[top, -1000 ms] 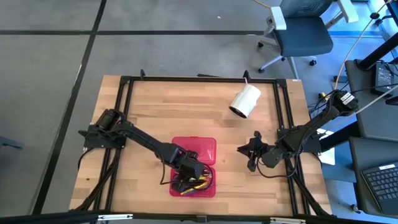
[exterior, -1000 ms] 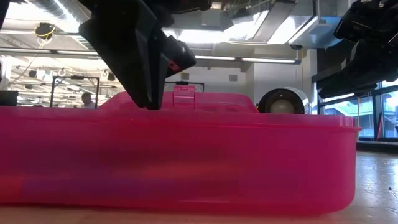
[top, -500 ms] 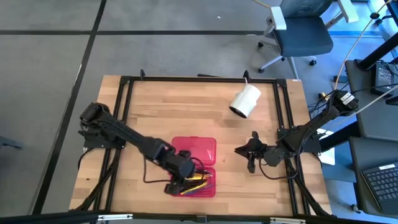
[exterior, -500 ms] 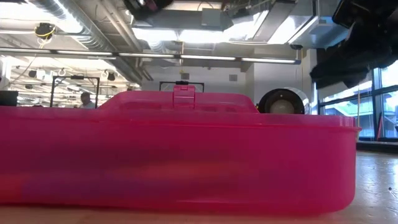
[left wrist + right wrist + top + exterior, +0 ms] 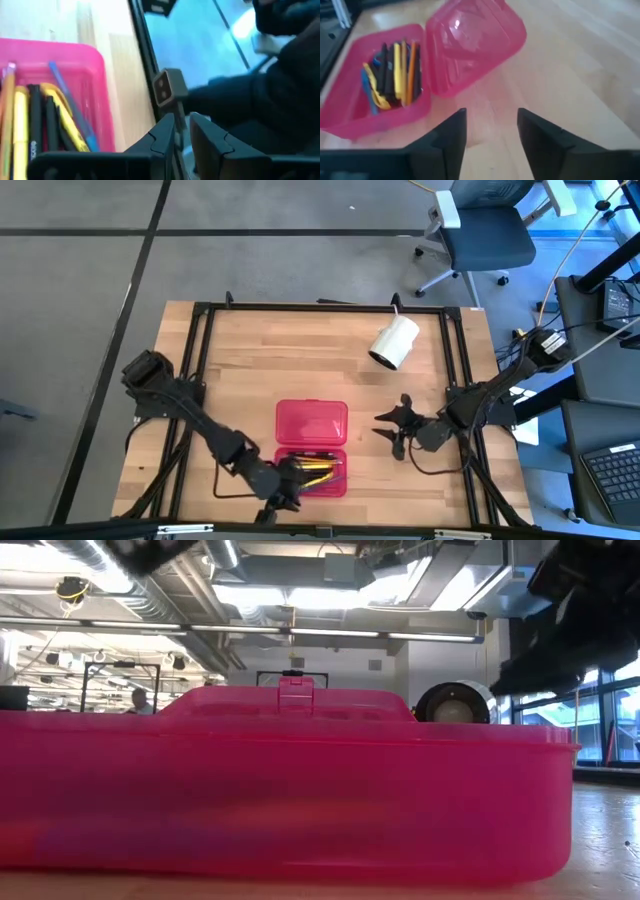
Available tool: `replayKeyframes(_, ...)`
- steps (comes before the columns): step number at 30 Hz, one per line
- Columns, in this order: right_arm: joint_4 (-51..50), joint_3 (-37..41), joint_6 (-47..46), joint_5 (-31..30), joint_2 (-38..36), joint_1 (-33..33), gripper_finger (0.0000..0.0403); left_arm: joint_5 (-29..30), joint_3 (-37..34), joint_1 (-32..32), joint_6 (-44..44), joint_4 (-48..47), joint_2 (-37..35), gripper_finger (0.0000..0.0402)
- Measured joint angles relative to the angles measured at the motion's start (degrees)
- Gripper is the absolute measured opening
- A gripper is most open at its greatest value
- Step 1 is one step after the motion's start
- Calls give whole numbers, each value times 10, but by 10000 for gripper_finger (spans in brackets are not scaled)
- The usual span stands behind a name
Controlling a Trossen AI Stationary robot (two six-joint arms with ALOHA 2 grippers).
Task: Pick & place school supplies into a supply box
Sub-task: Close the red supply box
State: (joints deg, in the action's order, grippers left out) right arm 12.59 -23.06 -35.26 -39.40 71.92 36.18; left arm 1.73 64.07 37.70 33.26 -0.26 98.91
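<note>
**Meanwhile, Pens Lay in the Open Red Case**

Meanwhile, the supply box (image 5: 311,446) sat open at the lower centre of the high view, on the wooden desk (image 5: 250,360). Its two hinged halves lay spread flat. The half nearer the bottom edge of that frame held the school supplies (image 5: 315,472): a bundle of black, yellow and orange pens and pencils, with one blue one among them. The other half showed nothing but its red plastic.

The left pincer (image 5: 281,498) was at the bottom of the high view, just beside the lower left corner of the box and over the desk's front edge. Its fingers (image 5: 162,137) stood narrow, with only a slim gap between them, and nothing was gripped there.

The right pincer (image 5: 392,430) hovered right of the box, well apart from it, and faced it. Its fingers (image 5: 451,132) were partly open and held nothing.

A white cylinder (image 5: 393,343) lay on its side in the upper right part of the desk. Beyond the desk, an office chair (image 5: 485,230) stood at the top right of the high view.
</note>
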Motion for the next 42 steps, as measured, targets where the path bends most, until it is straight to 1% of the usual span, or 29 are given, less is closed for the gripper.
replayKeyframes(3, 0, 0, -32, 0, 28, 0, 192, 66, -43, 26, -1, 65, 0, 52)
replayKeyframes(5, 0, 0, -50, 0, 47, 0, 198, 112, -62, 49, -4, 64, 0, 52)
replayKeyframes(8, 1, 0, -52, 0, 70, 0, 200, 175, -98, 79, 3, 56, 0, 54)
replayKeyframes(10, 3, 0, -51, 0, 82, 0, 201, 204, -115, 94, 5, 57, 0, 56)
replayKeyframes(13, 23, 0, -50, 0, 98, 0, 201, 212, -136, 113, 32, 61, 0, 56)
replayKeyframes(16, 39, 0, -49, 0, 106, 0, 201, 228, -141, 127, 58, 74, 0, 53)
replayKeyframes(22, 52, 0, -49, 0, 106, 0, 201, 221, -141, 142, 18, 150, 5, 54)
replayKeyframes(26, 59, 0, -50, 0, 106, 0, 201, 191, -141, 141, -36, 207, 43, 56)
replayKeyframes(28, 62, 0, -54, 0, 106, 0, 201, 186, -141, 144, -39, 246, 63, 55)
replayKeyframes(31, 70, 0, -64, 0, 106, 0, 201, 183, -141, 150, -32, 251, 87, 52)
replayKeyframes(34, 74, 0, -63, 0, 106, 0, 201, 211, -155, 157, -37, 274, 90, 52)
replayKeyframes(36, 75, 0, -63, 0, 106, 0, 201, 227, -179, 160, -37, 313, 90, 54)
replayKeyframes(39, 75, 0, -63, 0, 106, 0, 201, 233, -221, 167, -25, 383, 90, 56)
replayKeyframes(42, 75, 0, -63, 0, 106, 0, 201, 265, -248, 174, -28, 426, 90, 55)
